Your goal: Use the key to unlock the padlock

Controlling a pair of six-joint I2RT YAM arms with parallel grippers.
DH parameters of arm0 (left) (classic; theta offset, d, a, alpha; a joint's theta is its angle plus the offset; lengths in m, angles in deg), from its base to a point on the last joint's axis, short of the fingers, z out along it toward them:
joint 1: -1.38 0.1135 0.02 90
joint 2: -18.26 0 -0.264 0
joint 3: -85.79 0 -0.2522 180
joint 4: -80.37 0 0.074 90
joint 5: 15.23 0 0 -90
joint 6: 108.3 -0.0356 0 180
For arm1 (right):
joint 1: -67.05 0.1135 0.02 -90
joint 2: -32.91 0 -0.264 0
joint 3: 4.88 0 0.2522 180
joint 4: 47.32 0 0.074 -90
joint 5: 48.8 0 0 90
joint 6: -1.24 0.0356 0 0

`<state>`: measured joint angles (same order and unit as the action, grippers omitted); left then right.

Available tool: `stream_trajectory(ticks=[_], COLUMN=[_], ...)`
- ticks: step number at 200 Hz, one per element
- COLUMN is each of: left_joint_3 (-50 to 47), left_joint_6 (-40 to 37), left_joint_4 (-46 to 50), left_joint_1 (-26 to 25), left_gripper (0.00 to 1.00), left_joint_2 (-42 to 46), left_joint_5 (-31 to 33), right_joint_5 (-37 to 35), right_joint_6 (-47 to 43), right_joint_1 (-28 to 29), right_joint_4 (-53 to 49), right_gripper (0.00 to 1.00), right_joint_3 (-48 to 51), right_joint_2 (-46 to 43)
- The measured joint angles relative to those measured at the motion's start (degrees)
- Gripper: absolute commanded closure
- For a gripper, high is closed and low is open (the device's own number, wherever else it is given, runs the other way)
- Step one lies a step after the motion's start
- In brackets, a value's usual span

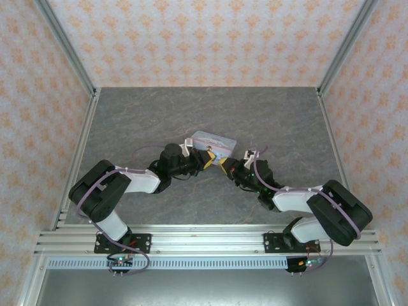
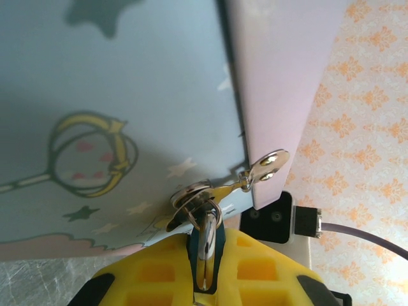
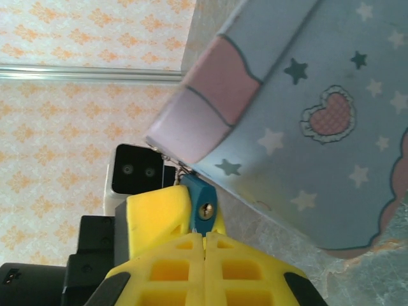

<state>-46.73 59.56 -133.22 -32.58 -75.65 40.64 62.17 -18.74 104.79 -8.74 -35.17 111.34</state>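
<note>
A pastel tin box (image 1: 215, 141) with stars and a heart printed on it lies about the middle of the grey worktop (image 1: 159, 115), and both arms reach in to its near edge from either side. The two yellow fingertip pairs meet there, almost touching each other.

The left gripper (image 1: 208, 159) is closed down narrow on the padlock (image 3: 199, 194). In the left wrist view the small blue-green body sits wedged in the slot between its yellow fingers. A silver loop rises out of the slot to a ring (image 2: 191, 199), which hangs from the metal clasp (image 2: 264, 167) on the box's edge. A bright silver strip runs down the middle of the slot, and I cannot tell whether that is the key or part of the lock.

The right gripper (image 3: 204, 239) has its fingers pressed fully together, with nothing visible between them. Its tips sit just beside the padlock, right under the brass keyhole, which faces the right wrist camera. The padlock itself hangs at the middle of the box's near edge, just off the lilac side panel
</note>
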Motion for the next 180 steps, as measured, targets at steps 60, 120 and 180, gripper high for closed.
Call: stream_trajectory(ticks=[60, 120, 180], left_joint_3=[0.00, 0.00, 0.00], left_joint_6=[0.15, 0.15, 0.13], left_joint_4=[0.00, -0.04, -0.07], left_joint_1=[0.00, 0.17, 0.33], left_gripper=[1.00, 1.00, 1.00], left_joint_2=[0.00, -0.04, -0.11], left_joint_5=[0.00, 0.02, 0.04], right_joint_5=[-0.02, 0.00, 0.00], right_joint_6=[0.33, 0.50, 0.50], right_joint_1=[0.00, 0.00, 0.00], right_joint_4=[0.02, 0.00, -0.02], right_gripper=[1.00, 1.00, 1.00], right_joint_3=[-0.17, -1.99, -2.34], right_joint_2=[1.25, 2.36, 2.80])
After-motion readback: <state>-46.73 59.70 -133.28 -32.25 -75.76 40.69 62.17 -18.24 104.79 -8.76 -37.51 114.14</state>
